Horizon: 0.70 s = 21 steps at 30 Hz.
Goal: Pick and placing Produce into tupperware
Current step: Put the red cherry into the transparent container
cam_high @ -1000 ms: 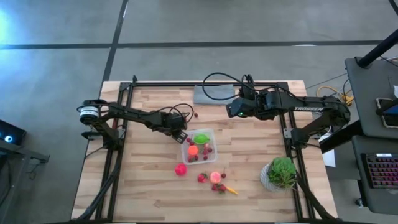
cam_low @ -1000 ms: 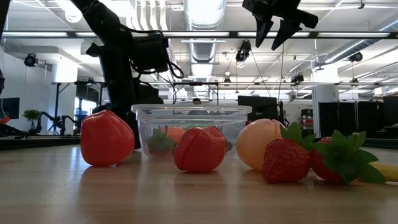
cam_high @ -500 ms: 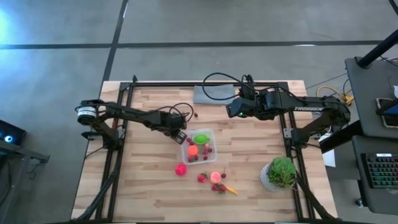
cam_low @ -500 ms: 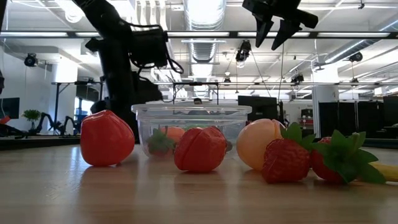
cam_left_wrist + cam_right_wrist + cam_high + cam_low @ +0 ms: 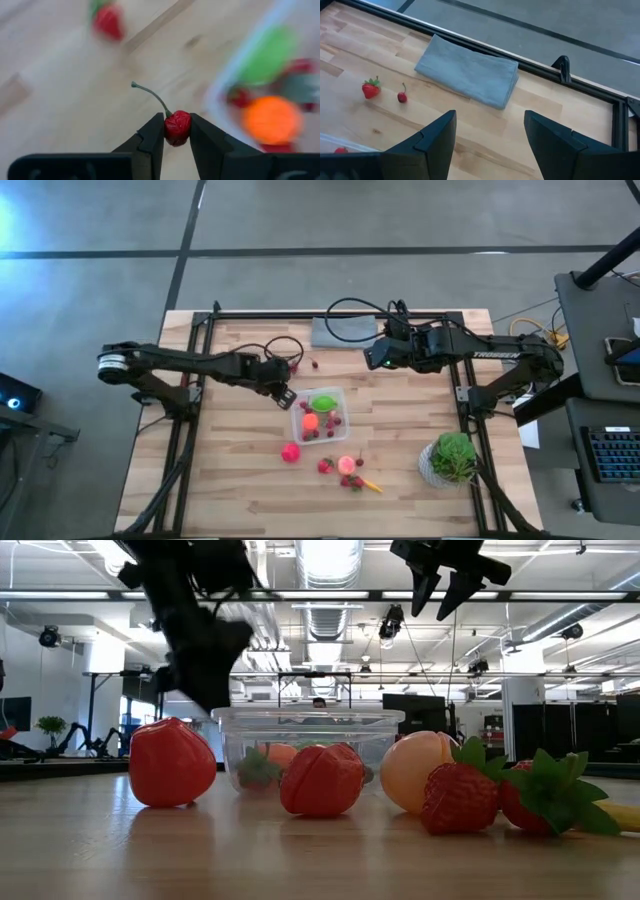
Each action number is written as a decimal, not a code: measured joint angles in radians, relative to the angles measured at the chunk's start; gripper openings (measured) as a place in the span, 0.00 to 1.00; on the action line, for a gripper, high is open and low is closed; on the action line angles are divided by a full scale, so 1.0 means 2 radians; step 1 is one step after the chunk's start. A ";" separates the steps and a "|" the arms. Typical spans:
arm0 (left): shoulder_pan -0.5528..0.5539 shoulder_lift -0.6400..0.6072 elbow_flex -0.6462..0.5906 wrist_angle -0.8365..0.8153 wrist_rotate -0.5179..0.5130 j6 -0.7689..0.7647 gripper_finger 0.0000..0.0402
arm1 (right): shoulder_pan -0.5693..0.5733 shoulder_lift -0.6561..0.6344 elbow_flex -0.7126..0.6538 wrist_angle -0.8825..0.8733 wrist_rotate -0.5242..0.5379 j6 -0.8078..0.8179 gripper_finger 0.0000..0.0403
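Note:
My left gripper (image 5: 284, 394) hovers just left of the clear tupperware (image 5: 342, 402), shut on a small dark-red cherry (image 5: 177, 127). The tupperware (image 5: 310, 726) holds a green ball (image 5: 323, 401), an orange ball (image 5: 310, 420) and red berries. On the table nearer to me lie a pink ball (image 5: 290, 451), a peach ball (image 5: 346, 464) and strawberries (image 5: 325, 466). A strawberry (image 5: 370, 89) and a cherry (image 5: 402, 97) lie toward the far edge. My right gripper (image 5: 489, 135) hangs open, high above the far middle of the table (image 5: 240, 470). My left gripper pinches the cherry's round body (image 5: 177, 131) between its two fingertips (image 5: 154, 131), one on either side. The fruit is lifted clear of the table, and its green stem (image 5: 150, 94) sticks out forward beyond the fingers.
A folded grey cloth (image 5: 345, 330) lies at the far edge. A leafy potted plant (image 5: 452, 459) stands at the near right. A small orange piece (image 5: 372, 485) rests by the near strawberries. Black frame rails run along the table's sides and far edge.
My left gripper has risen from table height beside the tupperware's left wall and drifted slightly toward the far left; its arm shows blurred in the low view. The right arm has kept still.

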 joint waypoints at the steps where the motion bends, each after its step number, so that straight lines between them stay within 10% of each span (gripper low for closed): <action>1: -0.004 -0.012 0.000 0.018 0.000 0.016 0.17 | 0.000 0.000 0.000 0.000 0.000 0.000 0.56; 8: -0.021 -0.026 -0.006 0.097 0.007 0.155 0.17 | 0.000 0.000 -0.003 0.000 0.000 0.016 0.56; 21: -0.024 0.049 -0.006 0.189 0.110 0.186 0.17 | 0.001 0.001 -0.011 0.001 -0.002 0.038 0.56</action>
